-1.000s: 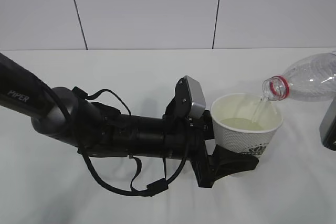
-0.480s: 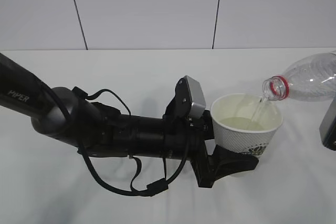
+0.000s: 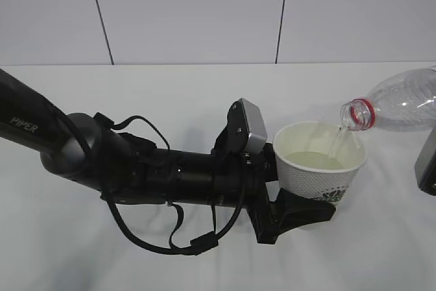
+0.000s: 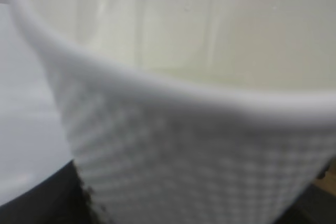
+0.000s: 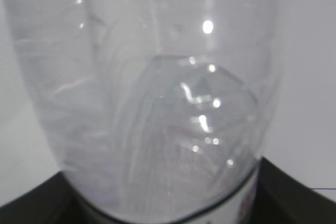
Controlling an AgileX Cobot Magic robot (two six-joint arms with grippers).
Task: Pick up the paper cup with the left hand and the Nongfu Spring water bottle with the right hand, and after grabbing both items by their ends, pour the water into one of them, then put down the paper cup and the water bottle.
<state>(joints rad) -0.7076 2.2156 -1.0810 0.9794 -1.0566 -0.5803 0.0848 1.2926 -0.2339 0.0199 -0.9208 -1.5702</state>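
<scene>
The white paper cup [image 3: 320, 168] is held upright above the table, its lower part between the black fingers [image 3: 305, 210] of my left gripper [image 3: 303, 199], which is shut on it. In the left wrist view the cup [image 4: 199, 150] fills the frame. The clear Nongfu Spring water bottle [image 3: 402, 103] lies tilted at the upper right, its red-ringed mouth [image 3: 354, 115] over the cup's rim. A thin stream of water [image 3: 337, 142] runs into the cup, which is partly full. My right gripper [image 5: 168, 205] is shut on the bottle [image 5: 157, 103]; its dark fingers [image 5: 31, 208] flank the bottle.
The white table [image 3: 170, 93] runs back to a panelled white wall [image 3: 191, 11]. My left arm [image 3: 136, 168], with its loose cables, crosses the left and middle of the table. A dark part of the right arm [image 3: 426, 161] shows at the right edge.
Neither arm has visibly moved. Water keeps running from the bottle's mouth into the cup.
</scene>
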